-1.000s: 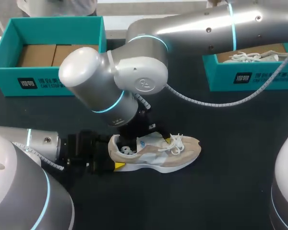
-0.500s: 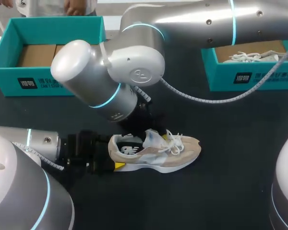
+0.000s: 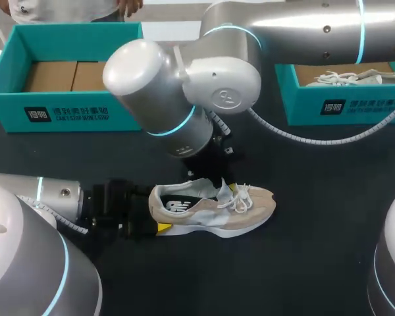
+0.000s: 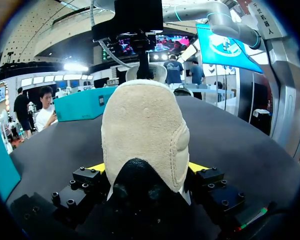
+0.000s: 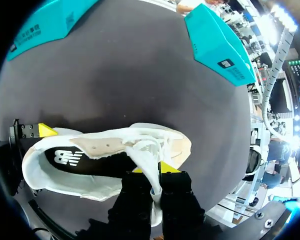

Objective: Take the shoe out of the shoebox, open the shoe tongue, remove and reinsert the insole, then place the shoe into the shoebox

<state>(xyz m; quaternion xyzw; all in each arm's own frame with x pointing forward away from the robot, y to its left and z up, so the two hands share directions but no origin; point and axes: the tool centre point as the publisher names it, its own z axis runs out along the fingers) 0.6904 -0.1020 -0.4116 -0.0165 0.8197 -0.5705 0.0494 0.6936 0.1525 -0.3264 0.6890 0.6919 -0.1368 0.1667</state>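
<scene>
A beige and white shoe (image 3: pixel 217 210) stands upright on the dark table, toe to the right, its black insole (image 3: pixel 184 204) showing in the opening. My left gripper (image 3: pixel 155 214) has a finger on each side of the heel (image 4: pixel 140 135), holding it. My right gripper (image 3: pixel 228 189) comes down from above, shut on the white tongue (image 5: pixel 149 160) just behind the laces. In the right wrist view its yellow fingertips (image 5: pixel 168 167) pinch the tongue and the insole (image 5: pixel 90 162) lies open to view beyond them.
A teal shoebox (image 3: pixel 66 113) with a cardboard floor stands at the back left. A second teal box (image 3: pixel 355 105) at the back right holds another pale shoe (image 3: pixel 345 77). My right arm's elbow (image 3: pixel 184 85) hangs over the table's middle.
My right gripper has closed on the tongue, and its arm has shifted to the right. The left gripper and the shoe's heel have stayed put.
</scene>
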